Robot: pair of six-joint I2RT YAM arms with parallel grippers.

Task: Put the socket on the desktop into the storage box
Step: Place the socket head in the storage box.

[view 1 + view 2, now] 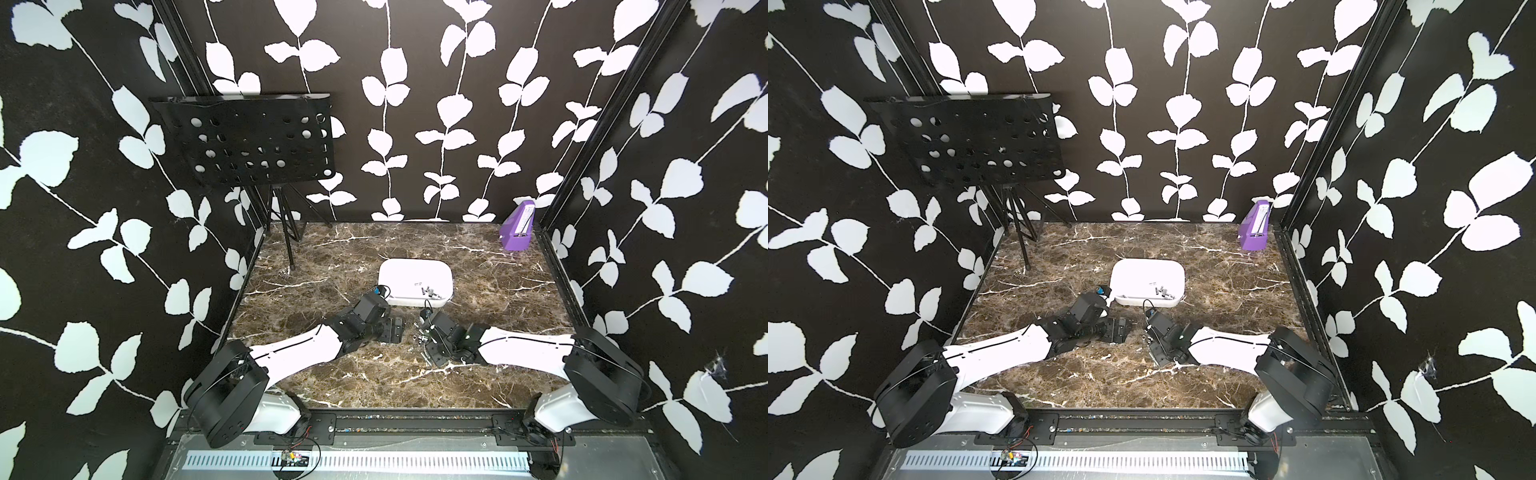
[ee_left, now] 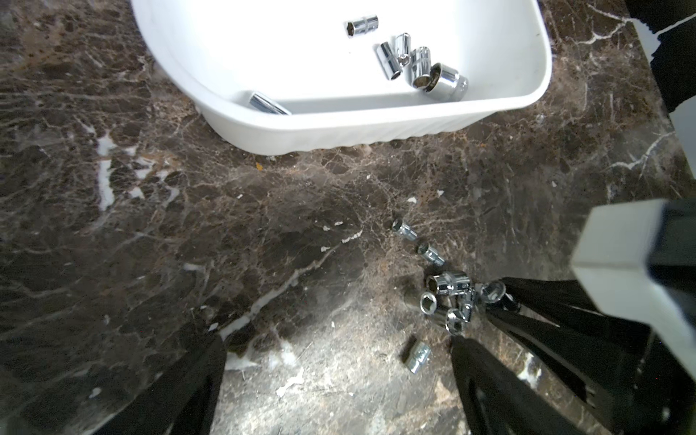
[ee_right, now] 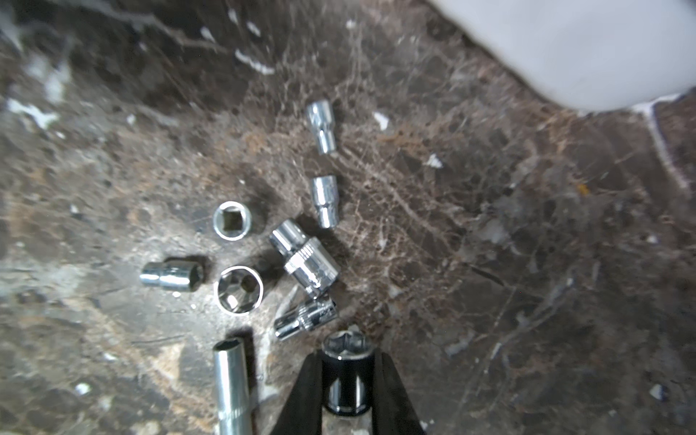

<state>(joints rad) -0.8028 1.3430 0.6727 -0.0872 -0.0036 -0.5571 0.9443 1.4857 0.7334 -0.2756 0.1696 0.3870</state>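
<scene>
Gripper (image 3: pixel 347 356) of right arm clamps one socket (image 3: pixel 348 382), jaws narrowly apart.

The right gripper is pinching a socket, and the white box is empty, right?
Not quite: the box is not empty. The left wrist view shows several sockets lying in it. The right gripper is indeed pinching a socket.

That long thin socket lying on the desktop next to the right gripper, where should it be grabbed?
The long socket lies flat on the desktop, so only its narrow round sides fit between jaws. Probably best pinched across the barrel, back from the open end, coming straight down from above.
</scene>
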